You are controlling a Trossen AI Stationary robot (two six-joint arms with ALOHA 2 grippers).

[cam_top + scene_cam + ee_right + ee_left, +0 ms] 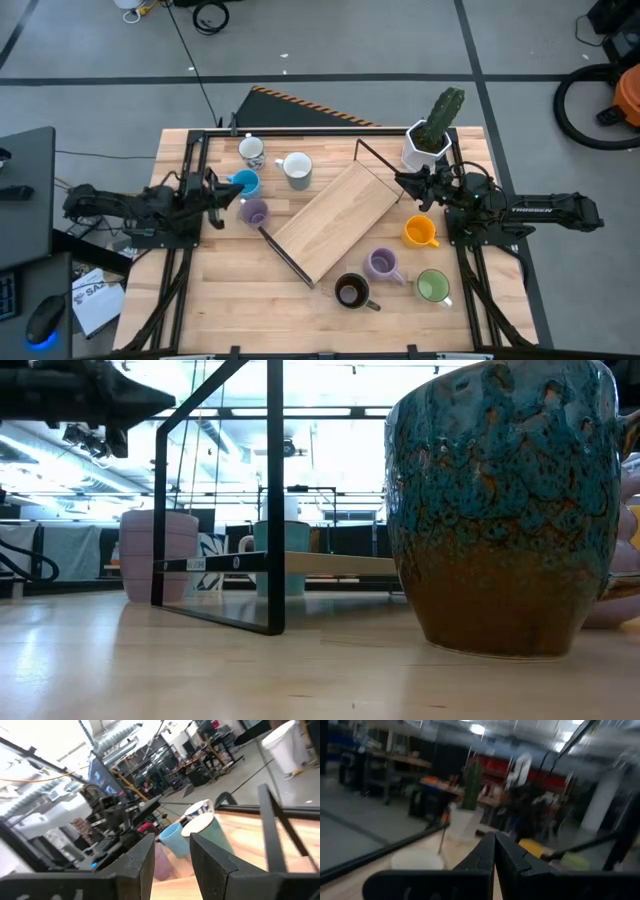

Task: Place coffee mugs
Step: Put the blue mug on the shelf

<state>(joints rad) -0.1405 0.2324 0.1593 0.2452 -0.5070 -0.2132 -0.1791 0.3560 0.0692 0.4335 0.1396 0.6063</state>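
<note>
Wooden table (pixel 230 300) holds mugs around the empty wooden shelf rack (pixel 335 215); our left gripper (pixel 232 193), jaws together, faces the blue ceramic mug (pixel 244 182); right gripper (pixel 408 184), jaws slightly apart, holds nothing.

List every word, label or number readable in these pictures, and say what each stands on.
"TROSSEN": white lettering on the right arm, high view.
"SAZ": partial, on a paper beside the table's left edge; the rest is too small.
Label strip on the rack's bar, low view: too small to read.
</note>
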